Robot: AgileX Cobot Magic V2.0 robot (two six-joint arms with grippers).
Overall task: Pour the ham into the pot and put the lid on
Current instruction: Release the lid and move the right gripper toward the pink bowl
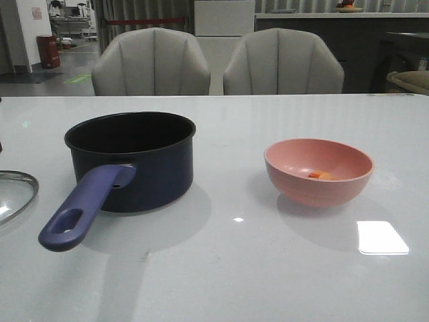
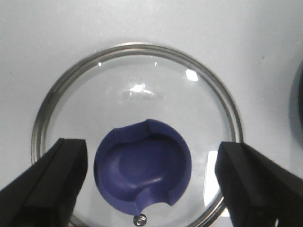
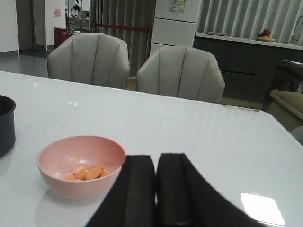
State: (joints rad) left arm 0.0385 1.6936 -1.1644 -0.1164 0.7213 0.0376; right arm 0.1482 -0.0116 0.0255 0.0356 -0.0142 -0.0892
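Waiting to pour: ham in the bowl, pot open, lid off to the side

Sitting low in the pink bowl, the ham shows as a few small orange-pink pieces gathered near the side closer to the robot. Pieces this small should be light and loose, likely to slide out at a modest tilt, so the thing to grasp is the bowl, not the food. Its wall looks smooth and rounded (probably slippery plastic), and the rim seems the surest place to pinch, one finger inside and one outside.

The pot stands upright on the white worktop, well apart from the bowl on the robot's left, its dark interior open and its long handle pointing toward the robot.

The lid lies flat on the worktop, near the pot's handle at the left edge of the front view. Glass with a steel rim, it is likely heavier, stiff and breakable; its blue knob is the natural hold.

The left hand hangs directly over that knob, fingers spread wide to either side and grasping nothing. The right hand is clenched, fingers pressed together and empty, near the bowl.
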